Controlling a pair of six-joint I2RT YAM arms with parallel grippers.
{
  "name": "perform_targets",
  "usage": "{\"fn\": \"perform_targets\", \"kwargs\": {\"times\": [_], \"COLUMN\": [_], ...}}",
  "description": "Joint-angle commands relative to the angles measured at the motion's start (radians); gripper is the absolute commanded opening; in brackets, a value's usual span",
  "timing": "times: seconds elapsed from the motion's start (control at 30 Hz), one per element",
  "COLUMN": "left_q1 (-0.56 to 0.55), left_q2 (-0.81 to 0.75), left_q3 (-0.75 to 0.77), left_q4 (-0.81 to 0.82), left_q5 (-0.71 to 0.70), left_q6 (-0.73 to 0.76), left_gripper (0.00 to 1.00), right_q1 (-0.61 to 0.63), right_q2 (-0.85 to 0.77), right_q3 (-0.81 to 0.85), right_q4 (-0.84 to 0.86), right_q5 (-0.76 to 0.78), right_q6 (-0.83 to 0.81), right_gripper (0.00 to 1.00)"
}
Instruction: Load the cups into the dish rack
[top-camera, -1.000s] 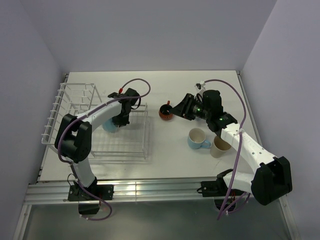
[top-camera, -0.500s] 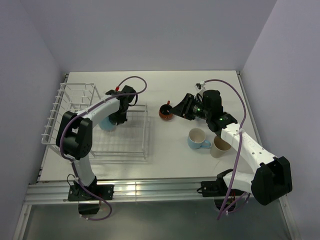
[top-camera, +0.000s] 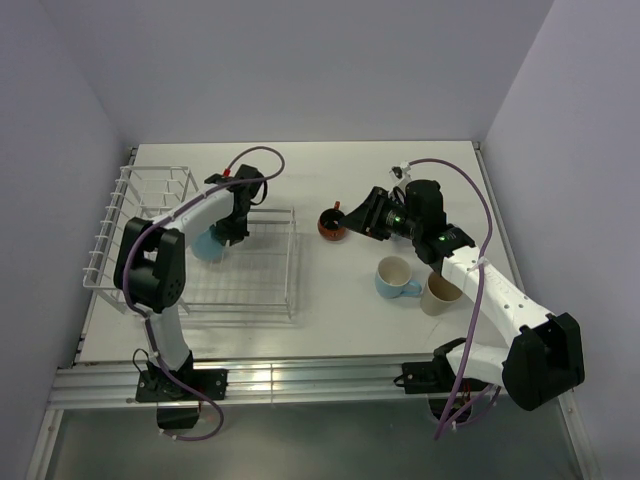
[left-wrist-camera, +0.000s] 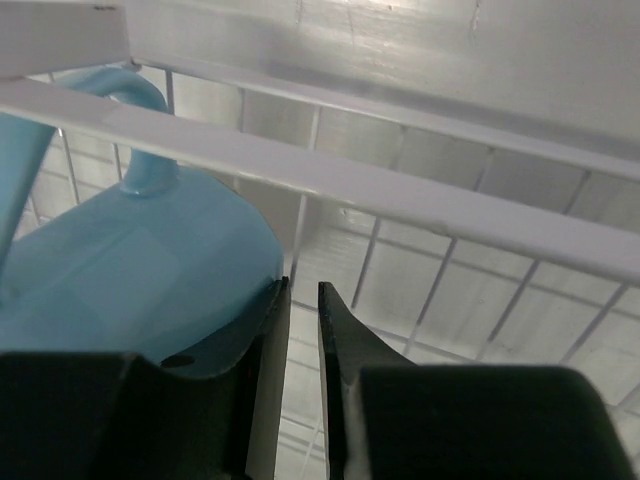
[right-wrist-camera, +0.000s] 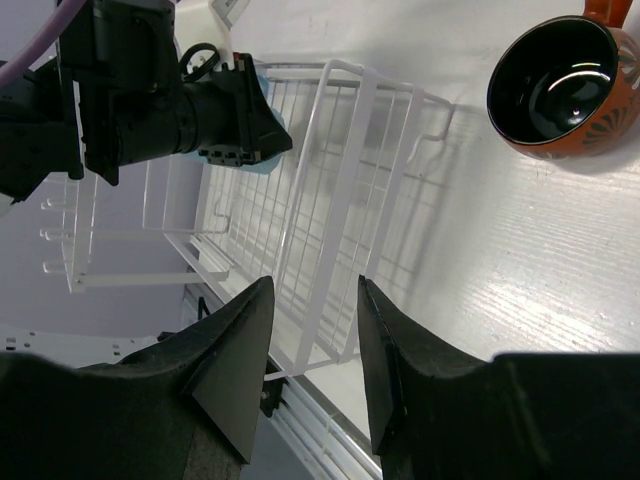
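The dish rack (left-wrist-camera: 400, 195) is seen as thin metal wire, coated white and smooth — faintly glossy. The light blue mug (left-wrist-camera: 130, 270) is glazed to a soft sheen; the red-orange cup (right-wrist-camera: 565, 85) is glossier inside. The table (right-wrist-camera: 520, 260) is matt white — finely grained.

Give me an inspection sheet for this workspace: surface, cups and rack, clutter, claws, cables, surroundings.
Surface: white table.
Job's things: rack at left holds one blue cup; red cup, second blue cup and beige cup stand loose at right.
Clutter: nothing seen.
Claws: left claw slightly open beside the racked cup, gripping nothing; right claw open, empty, near the red cup.
Cables: a purple cable loops over each arm.
Surroundings: plain walls on three sides.
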Motion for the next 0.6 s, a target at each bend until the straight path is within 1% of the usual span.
{"fn": "perform_targets", "kwargs": {"times": [0.0, 0.2, 0.57], "left_q1": [0.018, 0.030, 0.033], "left_q2": [0.013, 0.019, 0.030], "left_q3": [0.052, 0.061, 0.090], "left_q4": [0.004, 0.010, 0.008], "left_q5": [-0.005, 0.001, -0.002], "left_q6": [0.020, 0.026, 0.026], "left_gripper": [0.24, 0.24, 0.32], "right_q1": [0.003, 0.004, 0.003], "right_q2": [-0.028, -0.030, -0.050], "right_q3": [0.002, 0.004, 0.024], "right_q4": [0.022, 0.016, -0.039], "right_q5": [0.003, 0.008, 0.055], "right_q6": [-0.022, -0.027, -0.059], "right_gripper": [0.46, 0.46, 0.46]}}
